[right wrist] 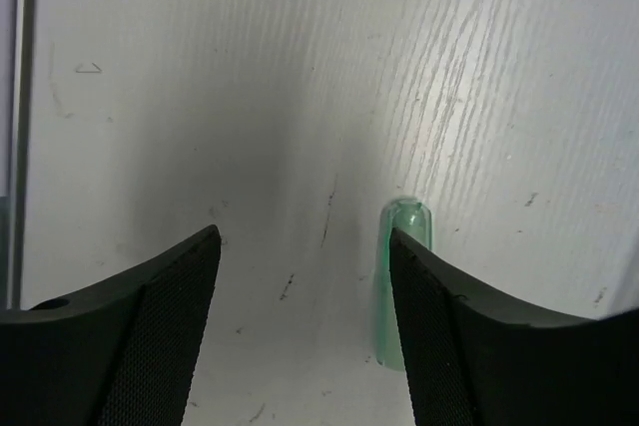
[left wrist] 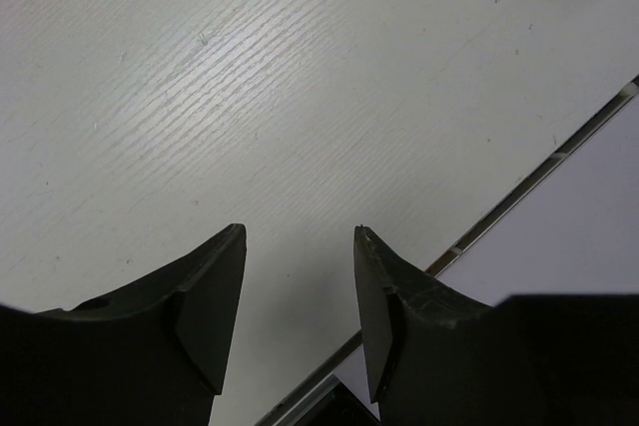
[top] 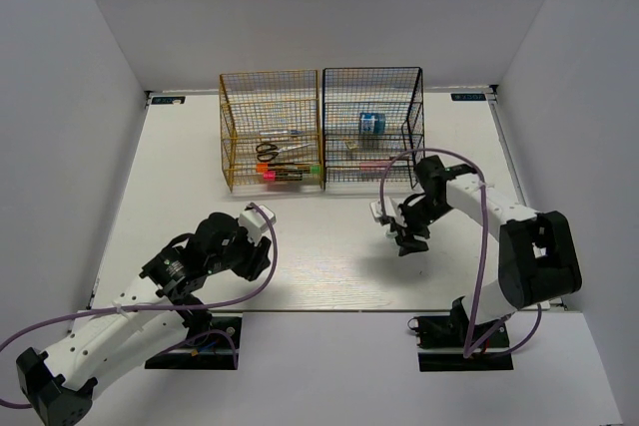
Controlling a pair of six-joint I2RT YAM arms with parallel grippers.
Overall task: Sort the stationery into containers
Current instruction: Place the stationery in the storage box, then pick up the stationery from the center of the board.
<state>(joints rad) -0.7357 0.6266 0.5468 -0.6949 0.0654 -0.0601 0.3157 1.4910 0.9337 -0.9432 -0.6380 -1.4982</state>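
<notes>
The containers stand side by side at the back: a yellow-orange wire rack [top: 270, 97] and a black wire rack [top: 371, 92]. Black-handled scissors [top: 270, 151] and markers [top: 272, 175] lie on the yellow rack's shelves. A blue roll [top: 371, 123] and a pink piece [top: 374, 163] sit in the black rack. My right gripper [right wrist: 305, 233] [top: 404, 236] hovers open just above the table, in front of the black rack. A translucent mint-green oblong piece [right wrist: 407, 231] lies flat on the table against its right finger, partly hidden behind it. Over bare table at the near left, my left gripper [left wrist: 300, 230] [top: 255, 254] is open and empty.
The table's near edge [left wrist: 539, 172] runs close under the left gripper. White walls enclose the table on the left, back and right. Purple cables loop from both arms.
</notes>
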